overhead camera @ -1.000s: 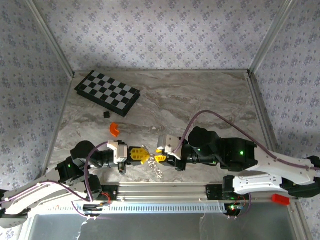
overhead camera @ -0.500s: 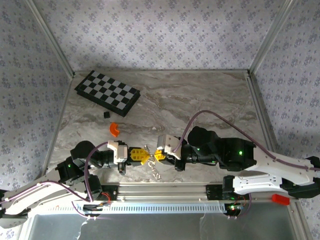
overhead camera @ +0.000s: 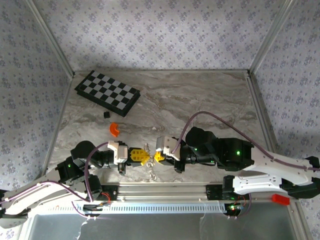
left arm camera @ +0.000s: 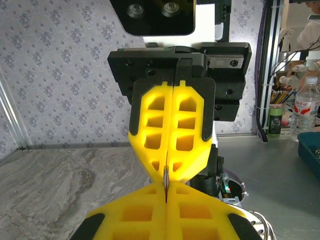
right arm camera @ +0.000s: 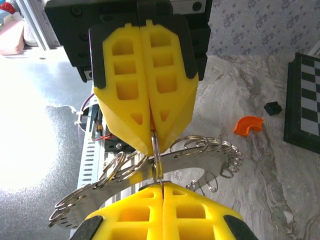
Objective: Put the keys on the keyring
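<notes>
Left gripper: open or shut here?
Shut. In the right wrist view the left gripper has its yellow fingers pressed together, pinching a ring of the keyring.

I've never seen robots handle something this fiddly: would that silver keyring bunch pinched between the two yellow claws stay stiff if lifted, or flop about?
Probably floppy: the keyring carries many loose little rings splayed at different angles. It would likely swing, since the left gripper and right gripper pinch just one thin ring. Its smooth metal may slip.

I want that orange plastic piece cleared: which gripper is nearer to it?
Left. In the top view the left gripper is below and right of the orange piece; the right gripper meets it tip to tip, farther right. Both are shut on the keyring.
</notes>
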You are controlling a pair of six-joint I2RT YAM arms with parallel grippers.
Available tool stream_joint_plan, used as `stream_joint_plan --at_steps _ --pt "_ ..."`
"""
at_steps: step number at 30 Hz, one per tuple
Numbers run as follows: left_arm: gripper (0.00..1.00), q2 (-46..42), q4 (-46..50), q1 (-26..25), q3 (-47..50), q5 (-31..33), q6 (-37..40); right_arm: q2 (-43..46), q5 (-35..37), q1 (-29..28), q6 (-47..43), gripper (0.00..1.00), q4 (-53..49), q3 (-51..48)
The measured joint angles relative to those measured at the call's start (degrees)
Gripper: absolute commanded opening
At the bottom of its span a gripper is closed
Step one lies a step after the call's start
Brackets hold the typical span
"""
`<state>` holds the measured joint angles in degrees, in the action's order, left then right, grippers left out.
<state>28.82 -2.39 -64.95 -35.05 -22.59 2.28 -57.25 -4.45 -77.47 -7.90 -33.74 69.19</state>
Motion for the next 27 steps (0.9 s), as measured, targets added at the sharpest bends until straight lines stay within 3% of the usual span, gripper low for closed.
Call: stream_joint_plan --at_steps 14,27 --pt "0.00 0.11 -0.63 0.00 0.13 -3.63 -1.36 -0.98 -2.16 0.13 -0.50 0.00 -0.68 0.00" --pt "0.00 1.33 -3.87 0.00 0.35 -11.34 -4.37 -0.98 -5.51 -2.38 -2.01 0.00 -0.28 0.00"
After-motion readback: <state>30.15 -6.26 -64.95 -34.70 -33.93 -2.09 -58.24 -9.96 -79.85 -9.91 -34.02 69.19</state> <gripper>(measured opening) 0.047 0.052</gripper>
